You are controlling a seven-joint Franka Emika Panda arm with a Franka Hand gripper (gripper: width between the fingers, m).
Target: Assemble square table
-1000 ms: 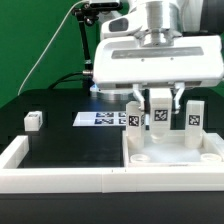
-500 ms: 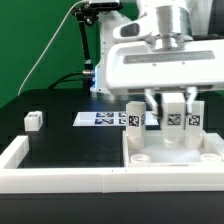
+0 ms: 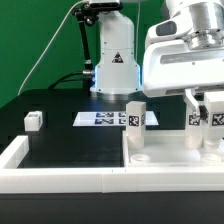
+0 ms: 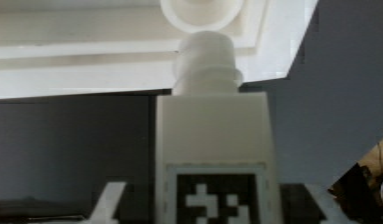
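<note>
Leg (image 4: 214, 140), tagged, apparently in end effector (image 3: 212, 103).

Exterior view: slightly raised, mid-range, looking over white border wall (image 3: 60, 178) across black table (image 3: 70, 140) toward robot base (image 3: 115, 75) at 12 o'clock; square top (image 3: 175, 160) at 4 o'clock of frame. Wrist view: very close, sighting along tagged leg (image 4: 214, 150), which fills centre of frame, onto square top (image 4: 81, 60) beyond. Shared: same leg (image 3: 214, 118), patch of square top.

Exterior view: bright, even light, whites nearly clip against the black table (image 3: 70, 146). Wrist view: soft, grainy; close leg (image 4: 214, 150) blurred, glare on the square top (image 4: 99, 50).
</note>
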